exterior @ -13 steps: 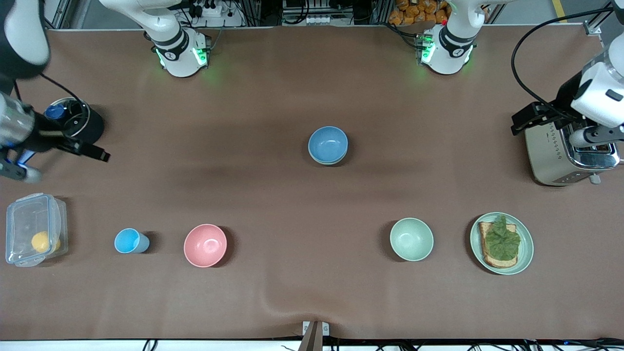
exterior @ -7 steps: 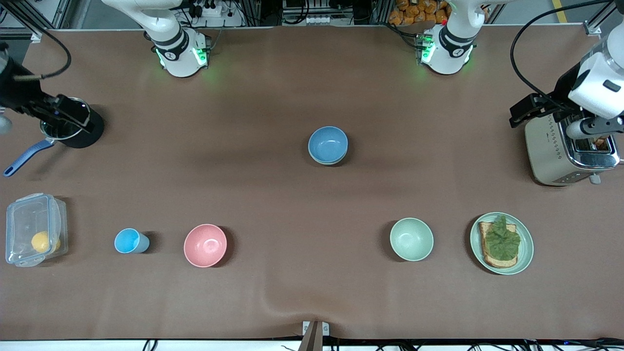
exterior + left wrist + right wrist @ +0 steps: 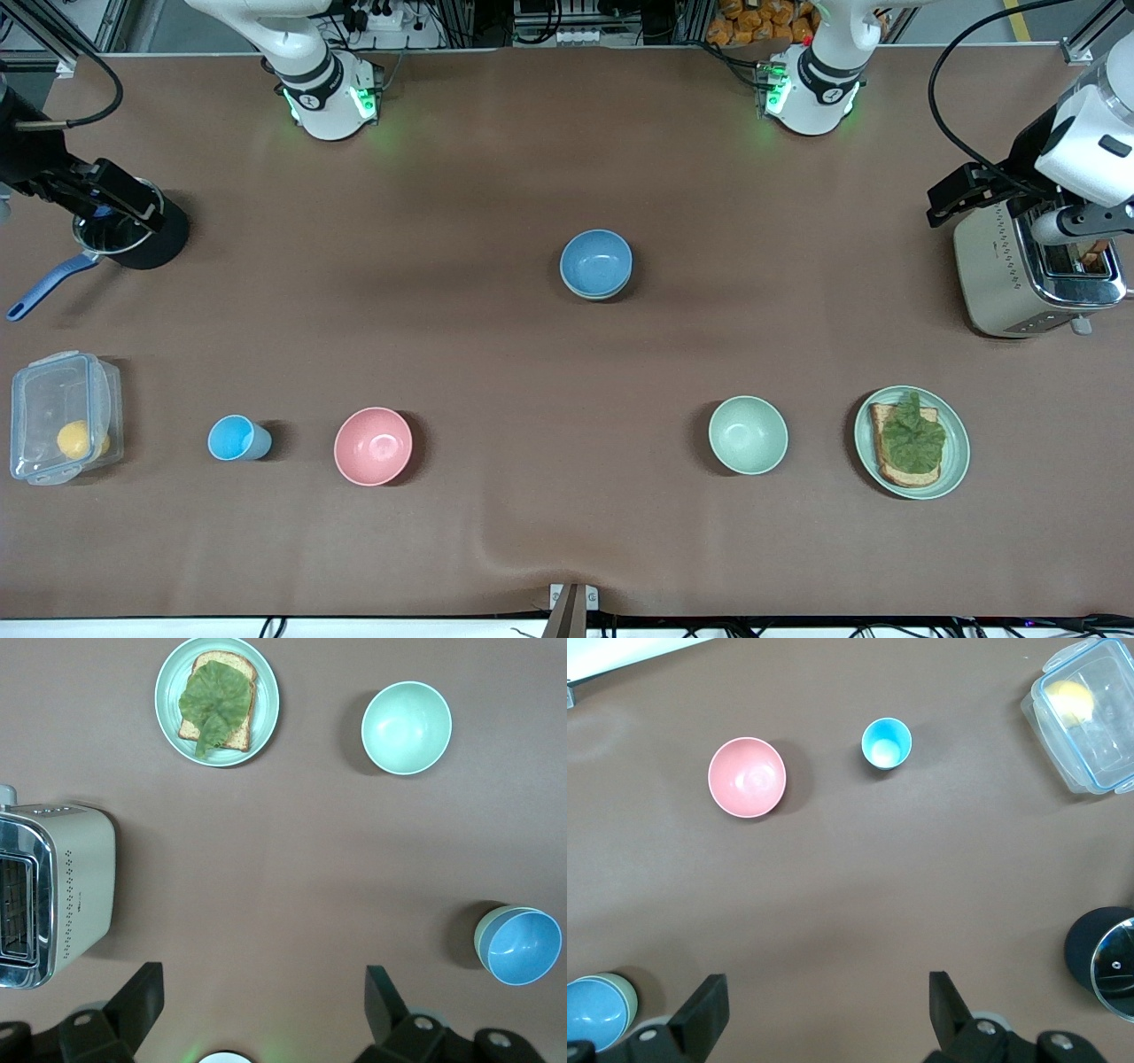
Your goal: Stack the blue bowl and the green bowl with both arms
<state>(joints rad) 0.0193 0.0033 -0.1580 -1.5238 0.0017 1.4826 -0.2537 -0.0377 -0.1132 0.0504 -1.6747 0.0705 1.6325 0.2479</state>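
Observation:
The blue bowl (image 3: 596, 260) sits nested inside the green bowl (image 3: 595, 295) at the middle of the table; only the green rim shows under it. The stack also shows in the left wrist view, blue bowl (image 3: 525, 947) in green bowl (image 3: 481, 935), and in the right wrist view, blue bowl (image 3: 589, 1014) in green bowl (image 3: 625, 992). My left gripper (image 3: 952, 197) (image 3: 263, 992) is open and empty, high up by the toaster. My right gripper (image 3: 133, 202) (image 3: 824, 1001) is open and empty, high up by the black pot. Both are well away from the bowls.
Nearer the camera stand a pink bowl (image 3: 373, 446), a light-blue cup (image 3: 236, 438), a mint-green bowl (image 3: 748, 434) and a plate (image 3: 957, 443) with toast and lettuce. A toaster (image 3: 1001, 275) stands at the left arm's end. A black pot (image 3: 168, 237) with a blue handle (image 3: 40, 285) and a clear box (image 3: 62, 416) stand at the right arm's end.
My right gripper has swung toward the robots' side and now hangs by the pot, uncovering the pot handle. My left gripper has drifted slightly the same way. The bowls have not moved.

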